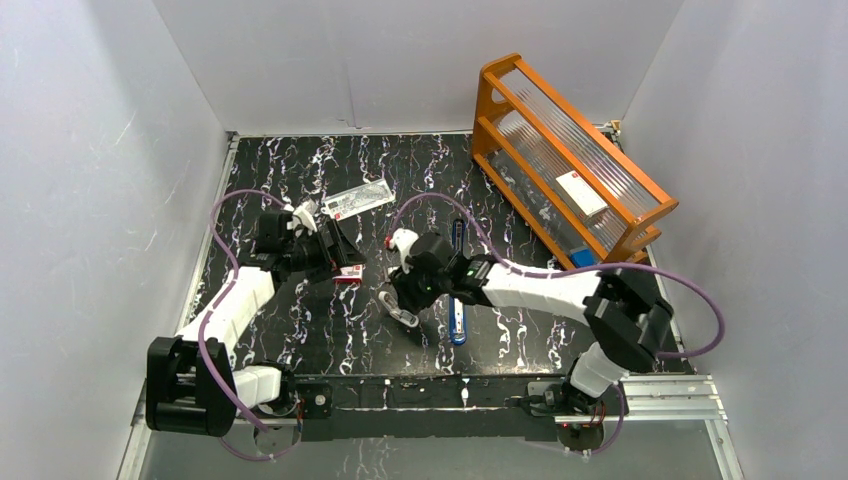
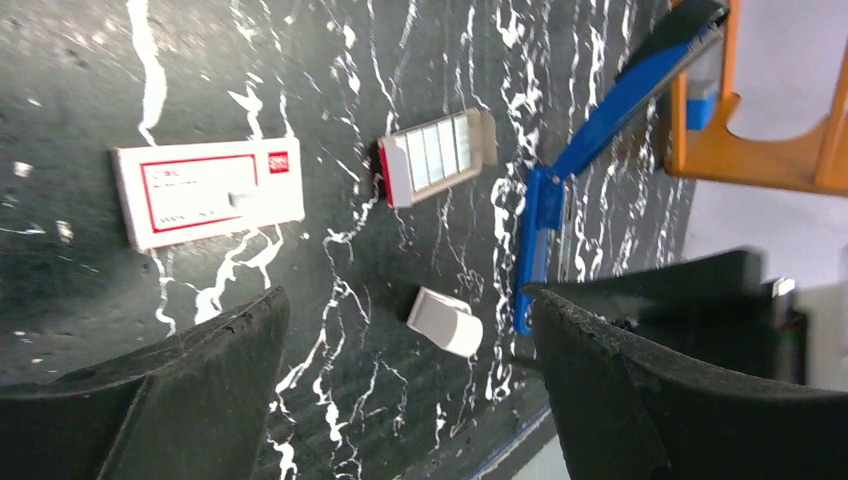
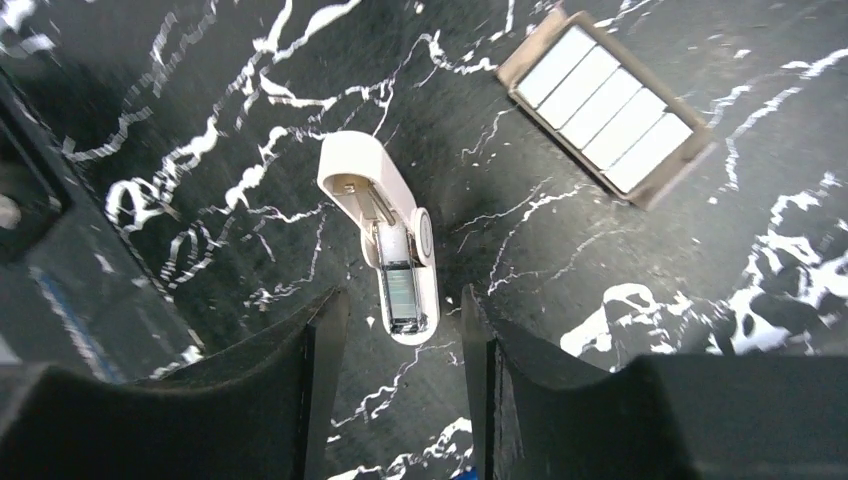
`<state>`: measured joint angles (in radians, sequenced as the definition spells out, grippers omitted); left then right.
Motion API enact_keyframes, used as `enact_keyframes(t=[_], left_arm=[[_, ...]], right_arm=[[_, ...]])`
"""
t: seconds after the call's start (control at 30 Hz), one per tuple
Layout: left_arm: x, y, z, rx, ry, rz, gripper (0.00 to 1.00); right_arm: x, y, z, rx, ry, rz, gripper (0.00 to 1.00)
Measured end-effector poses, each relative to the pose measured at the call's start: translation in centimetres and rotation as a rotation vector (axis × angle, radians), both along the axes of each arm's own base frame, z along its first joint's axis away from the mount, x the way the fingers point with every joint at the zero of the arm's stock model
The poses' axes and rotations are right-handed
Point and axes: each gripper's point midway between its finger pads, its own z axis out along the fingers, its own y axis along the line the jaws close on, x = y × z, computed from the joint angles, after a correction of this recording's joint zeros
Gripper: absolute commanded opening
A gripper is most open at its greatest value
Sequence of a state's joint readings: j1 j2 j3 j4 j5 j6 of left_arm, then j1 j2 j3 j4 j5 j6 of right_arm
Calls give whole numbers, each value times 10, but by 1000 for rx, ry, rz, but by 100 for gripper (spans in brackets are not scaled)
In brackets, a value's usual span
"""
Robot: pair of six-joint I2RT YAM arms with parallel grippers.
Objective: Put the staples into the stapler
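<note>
Here, the staples (image 3: 607,108) lie beyond the spread right gripper (image 3: 402,300); left gripper (image 2: 408,300) likewise spread.

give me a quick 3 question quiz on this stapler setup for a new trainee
1. True or false: the stapler lies swung open.
2. In the right wrist view, what shows between the jaws of the right gripper? A) the stapler B) the staple box C) nothing
3. Fill in: the jaws of the left gripper are ____ (open or shut).

Key: 1 true; 2 A; 3 open.
</note>
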<state>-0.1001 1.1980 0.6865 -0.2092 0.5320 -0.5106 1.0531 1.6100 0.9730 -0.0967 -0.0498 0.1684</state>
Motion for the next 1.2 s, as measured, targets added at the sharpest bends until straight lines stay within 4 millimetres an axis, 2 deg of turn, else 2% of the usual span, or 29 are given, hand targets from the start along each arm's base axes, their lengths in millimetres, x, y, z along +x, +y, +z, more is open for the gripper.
enact_keyframes(t=[0.1, 0.17, 0.23, 0.33, 0.47, 0.7, 0.87, 1.03, 1.2], left_arm=[[-11, -8, 0, -60, 3, -26, 88], [-19, -13, -3, -95, 20, -31, 87], [-27, -20, -7, -135, 42, -37, 86], [-35, -30, -12, -180, 79, -46, 85], [-37, -49, -11, -216, 90, -81, 85], [-40, -66, -14, -262, 114, -104, 77], [-43, -71, -23, -289, 174, -102, 73], [-45, -73, -21, -304, 185, -107, 56], [-48, -73, -21, -309, 188, -121, 48]], right_arm=[[5, -4, 25, 76, 46, -97, 55], [6, -6, 39, 132, 86, -154, 45], [-1, -7, 44, 183, 151, -194, 37], [-20, -11, 29, 197, 271, -229, 32], [-41, -22, -9, 127, 419, -294, 31], [-48, -26, -41, 36, 478, -365, 35], [-41, -22, -46, 20, 474, -404, 36], [-33, -22, -47, -5, 449, -437, 30], [-21, -23, -48, -44, 410, -468, 29]])
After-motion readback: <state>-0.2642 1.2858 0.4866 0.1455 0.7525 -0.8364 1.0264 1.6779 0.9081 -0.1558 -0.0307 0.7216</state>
